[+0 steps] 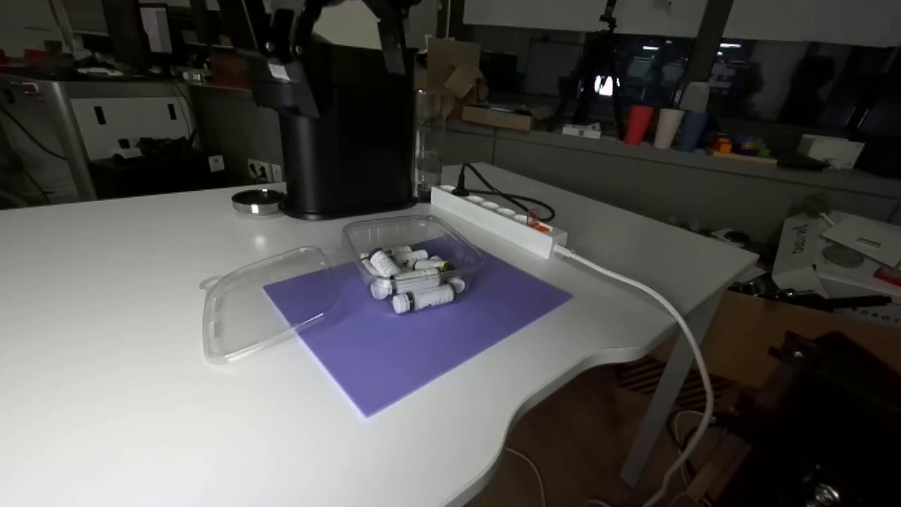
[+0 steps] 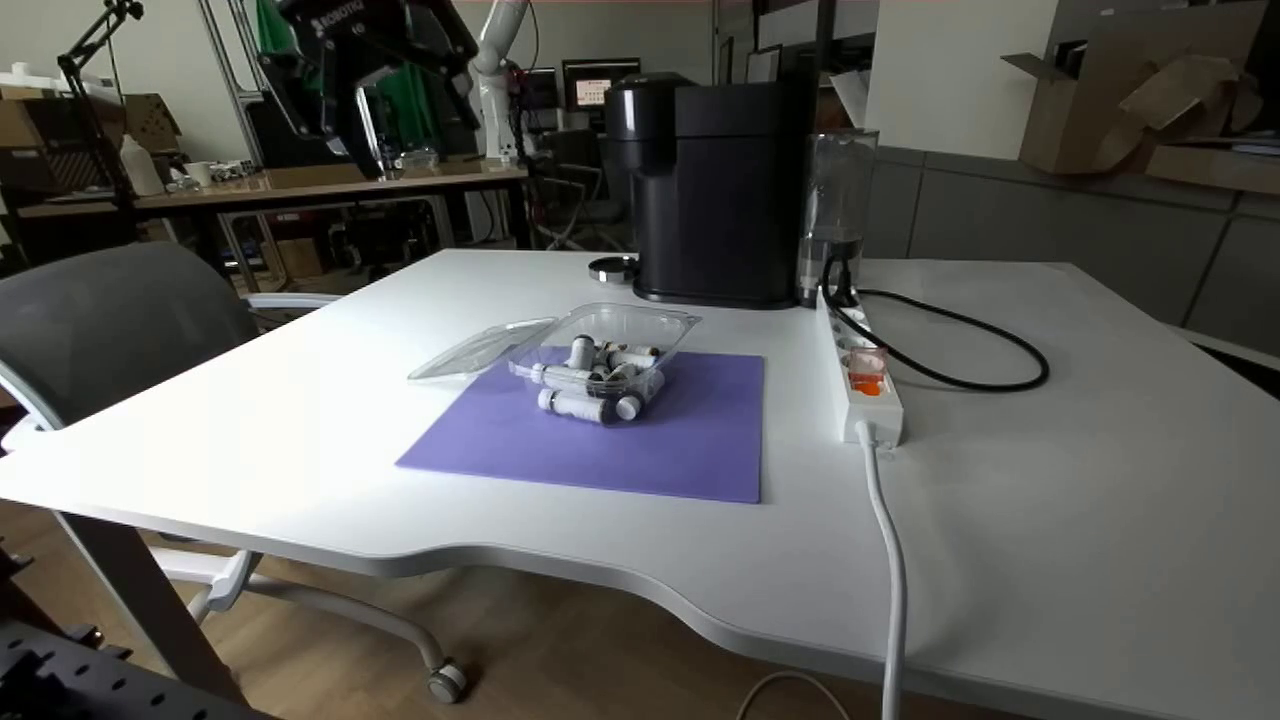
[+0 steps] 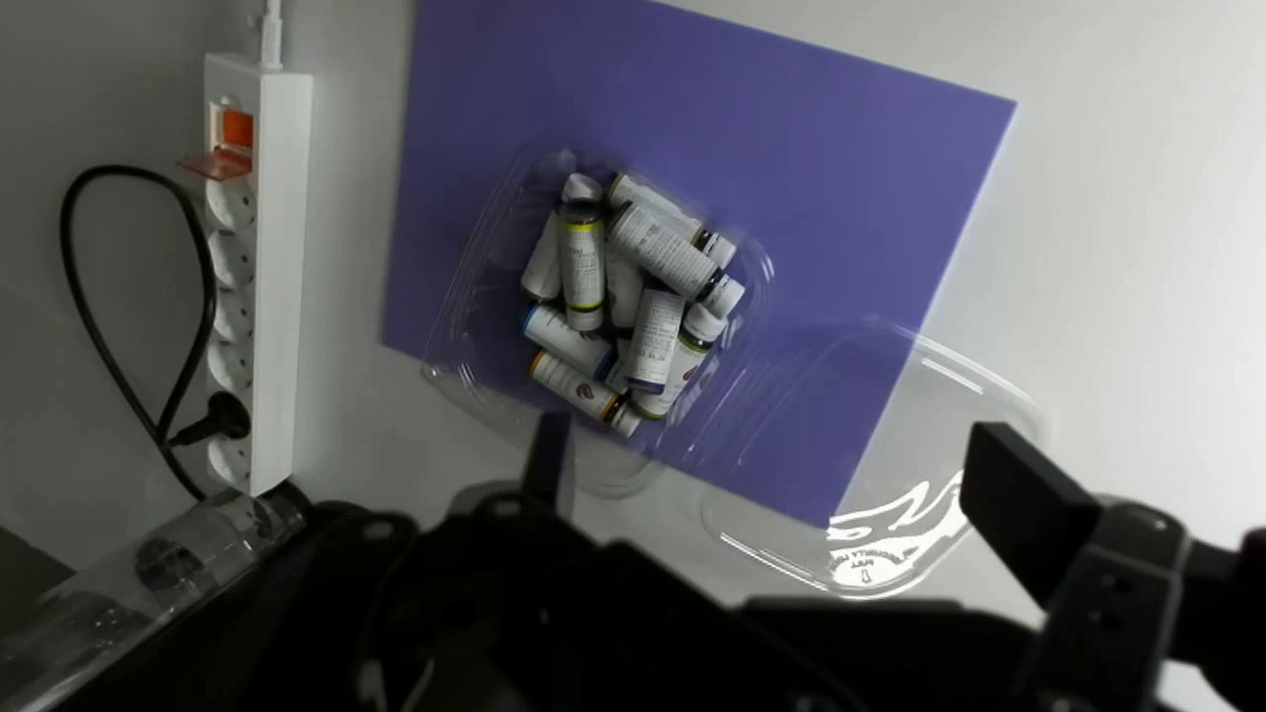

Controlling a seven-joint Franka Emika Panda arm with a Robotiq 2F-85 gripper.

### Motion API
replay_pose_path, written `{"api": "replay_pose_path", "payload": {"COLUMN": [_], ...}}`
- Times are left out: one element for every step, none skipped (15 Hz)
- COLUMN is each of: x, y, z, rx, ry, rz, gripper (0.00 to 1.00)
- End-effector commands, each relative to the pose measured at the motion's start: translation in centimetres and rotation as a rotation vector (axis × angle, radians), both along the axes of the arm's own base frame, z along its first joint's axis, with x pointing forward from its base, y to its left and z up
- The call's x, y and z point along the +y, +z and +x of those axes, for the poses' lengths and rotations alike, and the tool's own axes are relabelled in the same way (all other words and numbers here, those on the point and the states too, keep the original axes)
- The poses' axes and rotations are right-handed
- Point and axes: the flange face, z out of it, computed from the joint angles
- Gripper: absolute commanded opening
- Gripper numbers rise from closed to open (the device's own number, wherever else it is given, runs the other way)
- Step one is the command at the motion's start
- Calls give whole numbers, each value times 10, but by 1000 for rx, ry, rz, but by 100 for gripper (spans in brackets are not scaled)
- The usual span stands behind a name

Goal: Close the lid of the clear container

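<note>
The clear container is a shallow transparent box on the purple mat, with several small white-labelled bottles inside. It also shows in an exterior view and the wrist view. The lid is swung open beside the container, partly over the mat and partly over the white table; it also shows in an exterior view. In the wrist view the lid has a bright glare at one corner. My gripper is open and empty, high above the table; it also shows in an exterior view.
A tall black machine with a transparent tank stands behind the container. A round metal dish lies beside the machine. A white power strip with a black cable lies on the container's other side.
</note>
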Motion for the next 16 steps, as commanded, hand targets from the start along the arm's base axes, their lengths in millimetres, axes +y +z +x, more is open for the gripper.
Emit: {"api": "replay_pose_path", "payload": {"x": [-2, -3, -3, -2, -1, 1, 2, 4, 5, 6, 6, 5, 5, 3, 6, 4], "y": [-8, -15, -18, -19, -24, -29, -35, -41, -48, -57, -65, -76, -86, -93, -82, -90], "z": [3, 5, 6, 6, 7, 7, 8, 7, 7, 7, 7, 6, 7, 9, 1, 2], "rx": [1, 6, 11, 10, 45, 75, 95, 115, 142, 169, 199, 231, 261, 297, 258, 284], "ry": [12, 18, 22, 24, 80, 147, 217, 271, 327, 380, 430, 481, 533, 568, 498, 526], "rz": [-1, 1, 1, 0, -19, -36, -47, -56, -62, -71, -80, -83, -90, -110, -85, -89], "gripper": [100, 100, 100, 100, 100, 100, 100, 100, 100, 100, 100, 100, 100, 100, 100, 100]}}
